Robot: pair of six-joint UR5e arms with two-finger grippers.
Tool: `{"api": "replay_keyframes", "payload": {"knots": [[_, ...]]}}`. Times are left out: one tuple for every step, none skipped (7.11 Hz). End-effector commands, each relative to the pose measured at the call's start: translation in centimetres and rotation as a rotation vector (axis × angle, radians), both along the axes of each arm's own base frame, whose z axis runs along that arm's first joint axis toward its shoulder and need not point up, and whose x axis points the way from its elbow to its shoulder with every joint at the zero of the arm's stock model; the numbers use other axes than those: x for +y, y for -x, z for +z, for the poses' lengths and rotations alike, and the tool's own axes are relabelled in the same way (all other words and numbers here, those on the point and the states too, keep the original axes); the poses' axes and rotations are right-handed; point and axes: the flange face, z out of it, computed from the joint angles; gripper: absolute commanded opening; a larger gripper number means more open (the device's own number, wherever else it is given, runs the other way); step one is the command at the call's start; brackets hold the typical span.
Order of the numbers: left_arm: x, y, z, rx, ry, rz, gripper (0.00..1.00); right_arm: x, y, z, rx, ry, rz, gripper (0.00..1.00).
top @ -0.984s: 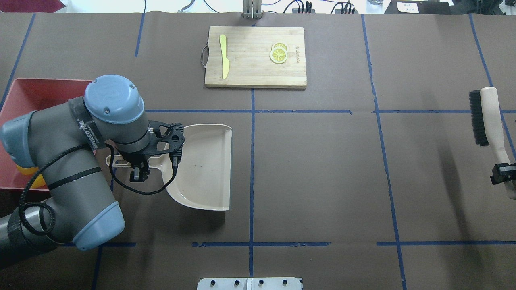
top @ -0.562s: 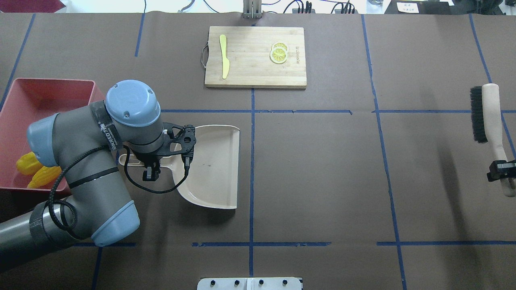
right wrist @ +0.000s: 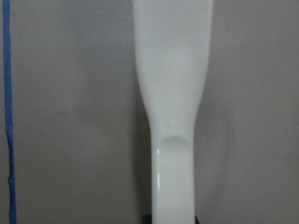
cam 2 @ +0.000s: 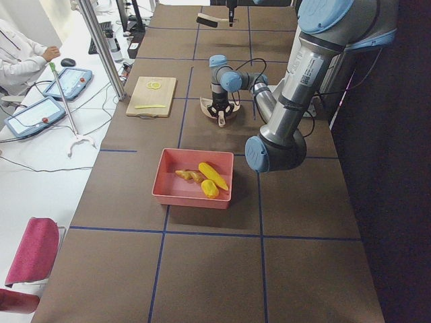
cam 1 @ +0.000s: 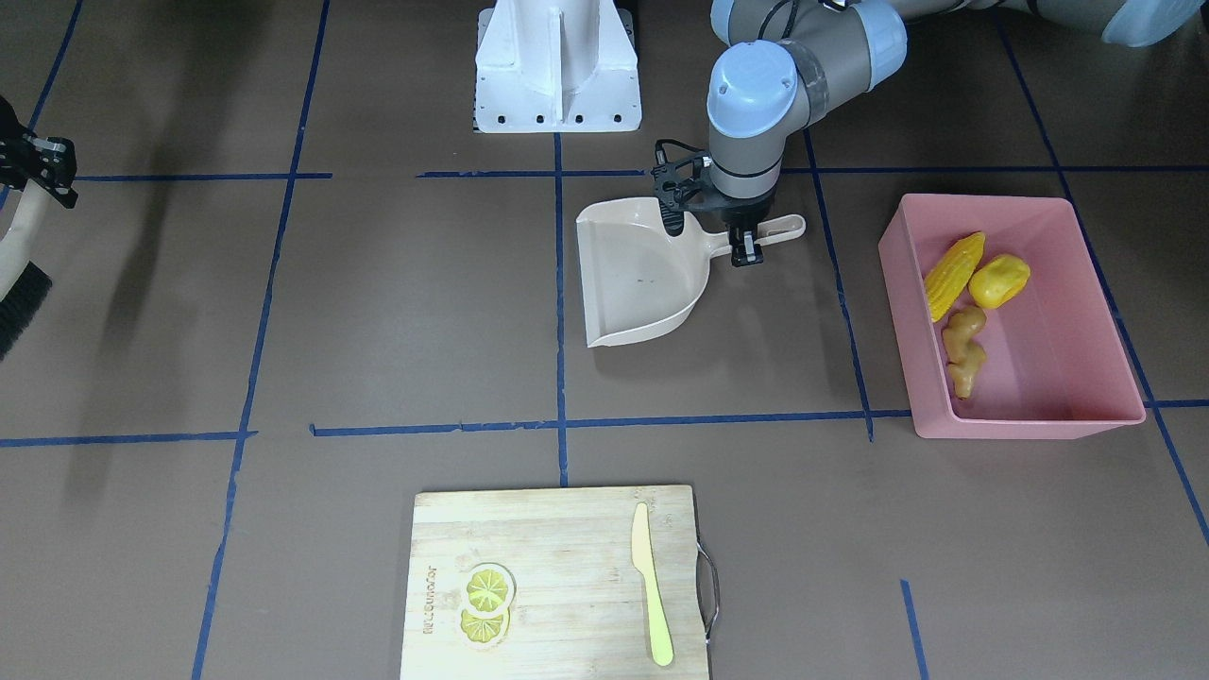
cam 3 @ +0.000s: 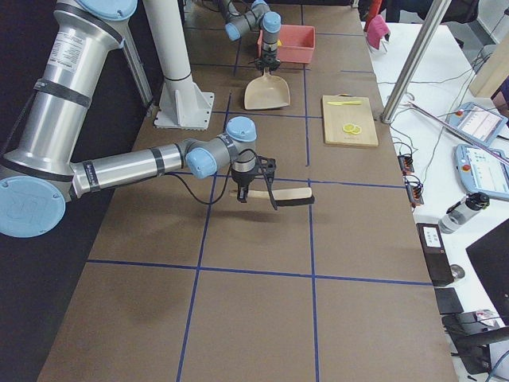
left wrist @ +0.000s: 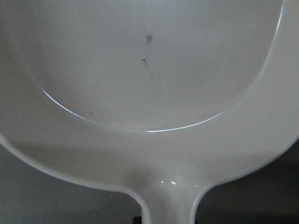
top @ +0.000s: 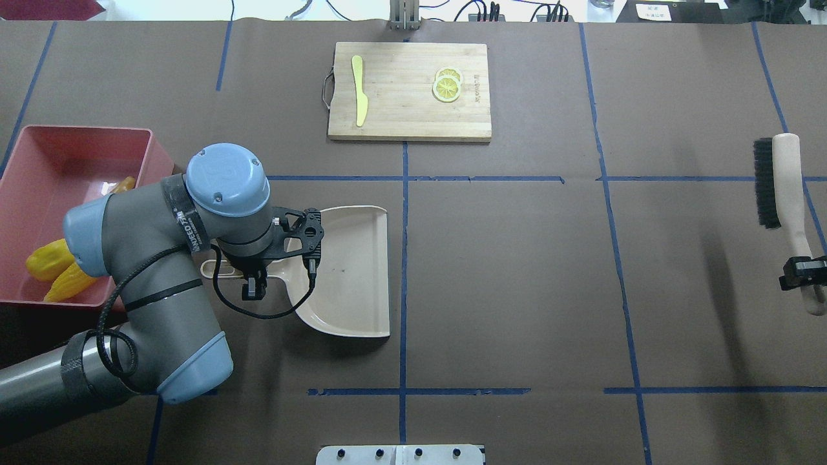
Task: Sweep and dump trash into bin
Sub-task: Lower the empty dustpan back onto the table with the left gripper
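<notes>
Already the trash lies inside the bin (cam 1: 1063, 345): corn cob (cam 1: 954, 263), potato lump (cam 1: 998, 280) and ginger root (cam 1: 963, 351). In the overhead view the bin is at nine o'clock from the dustpan (top: 352, 271). The left gripper (top: 253, 286) has its fingers clamped on the pan's handle. At three o'clock the right gripper (top: 801, 281) pinches the brush (top: 787, 174). The left elbow hangs near the bin's wall and could nudge it. A release above the table would drop the pan.

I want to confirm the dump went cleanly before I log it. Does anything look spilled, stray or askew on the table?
Nothing stands out. The corn cob, potato lump and ginger root all lie inside the pink bin. The dustpan is empty apart from faint scuffs, and no trash lies on the table.
</notes>
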Motion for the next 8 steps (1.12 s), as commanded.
{"api": "replay_keyframes", "payload": {"knots": [[0.2, -1.1, 0.3, 0.026, -0.018, 0.009, 0.12, 0.0, 0.0, 0.3, 0.003, 0.006, 0.001, 0.00], [0.2, -1.1, 0.2, 0.030, -0.019, 0.008, 0.36, 0.0, 0.0, 0.3, 0.003, 0.005, 0.000, 0.00], [0.1, -1.1, 0.1, 0.055, -0.035, 0.008, 0.76, 0.0, 0.0, 0.3, 0.003, 0.006, 0.001, 0.00], [0.0, -0.7, -0.4, 0.075, -0.051, 0.004, 1.00, 0.0, 0.0, 0.3, 0.003, 0.006, 0.001, 0.00], [-0.4, -0.1, -0.6, 0.079, -0.056, -0.007, 1.00, 0.0, 0.0, 0.4, 0.004, 0.006, 0.000, 0.00], [-2.2, 2.0, -1.0, 0.086, -0.080, -0.027, 1.00, 0.0, 0.0, 0.4, 0.004, 0.005, -0.001, 0.00], [-3.3, 5.2, -1.2, 0.093, -0.126, -0.019, 1.00, -0.1, 0.1, 0.8, 0.008, 0.010, -0.005, 0.00], [-4.0, 8.0, -0.5, 0.092, -0.120, -0.058, 1.00, -0.1, 0.1, 2.0, 0.011, 0.014, -0.009, 0.00]]}}
